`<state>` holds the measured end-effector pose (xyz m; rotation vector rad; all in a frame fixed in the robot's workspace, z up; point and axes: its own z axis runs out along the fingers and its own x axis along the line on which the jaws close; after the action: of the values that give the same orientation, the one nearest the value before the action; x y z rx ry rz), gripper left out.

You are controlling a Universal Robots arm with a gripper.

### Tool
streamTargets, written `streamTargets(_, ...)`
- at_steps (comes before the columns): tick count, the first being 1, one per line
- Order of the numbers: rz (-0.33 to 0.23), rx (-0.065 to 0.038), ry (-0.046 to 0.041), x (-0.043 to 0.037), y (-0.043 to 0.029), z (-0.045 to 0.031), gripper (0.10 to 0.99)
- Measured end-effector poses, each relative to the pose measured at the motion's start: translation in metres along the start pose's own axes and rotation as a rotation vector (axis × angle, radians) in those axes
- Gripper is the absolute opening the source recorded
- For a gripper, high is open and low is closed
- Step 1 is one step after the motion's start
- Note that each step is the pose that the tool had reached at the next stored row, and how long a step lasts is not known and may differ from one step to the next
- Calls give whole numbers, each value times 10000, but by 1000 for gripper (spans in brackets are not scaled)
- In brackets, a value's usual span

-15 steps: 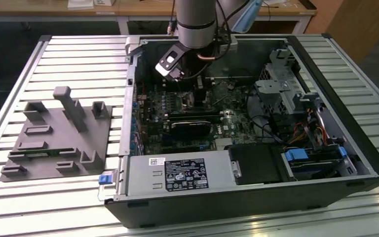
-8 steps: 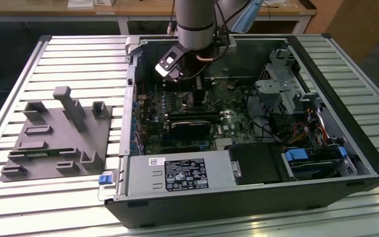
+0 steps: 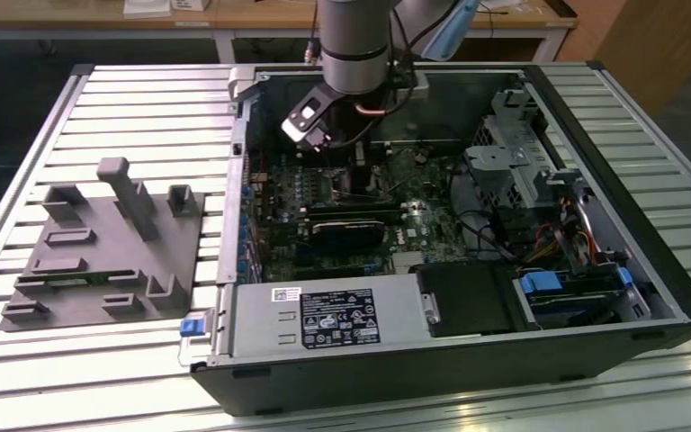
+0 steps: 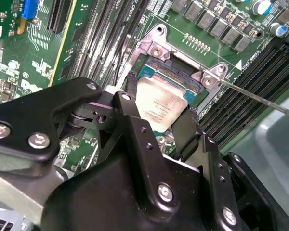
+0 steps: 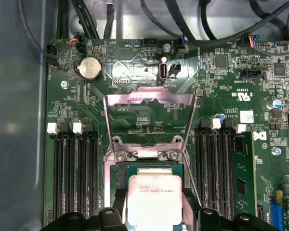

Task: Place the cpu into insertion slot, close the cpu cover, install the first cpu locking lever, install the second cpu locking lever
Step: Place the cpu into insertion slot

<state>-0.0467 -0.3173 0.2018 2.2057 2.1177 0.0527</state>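
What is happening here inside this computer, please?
A robot arm reaches into an open computer case. Its gripper holds the cpu by two opposite edges, right over the insertion slot on the green motherboard. I cannot tell whether the chip is fully seated. The cpu cover stands flipped open, so it is not yet closed.

The grey cylindrical robot arm (image 3: pixel 355 36) drops in from twelve o'clock in the exterior view, wrist pointing down. Its black two-finger metal gripper (image 4: pixel 159 109) sits at the arm's six o'clock end (silver screws stud the housing), fingers (image 4: pixel 127 110) clamped against opposite edges of the silvery square cpu (image 4: pixel 161 102).
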Motion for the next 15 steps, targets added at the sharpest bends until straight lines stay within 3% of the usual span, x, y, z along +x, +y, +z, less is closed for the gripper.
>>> streamTargets(15,-370,-11,51,2,-14,74,537)
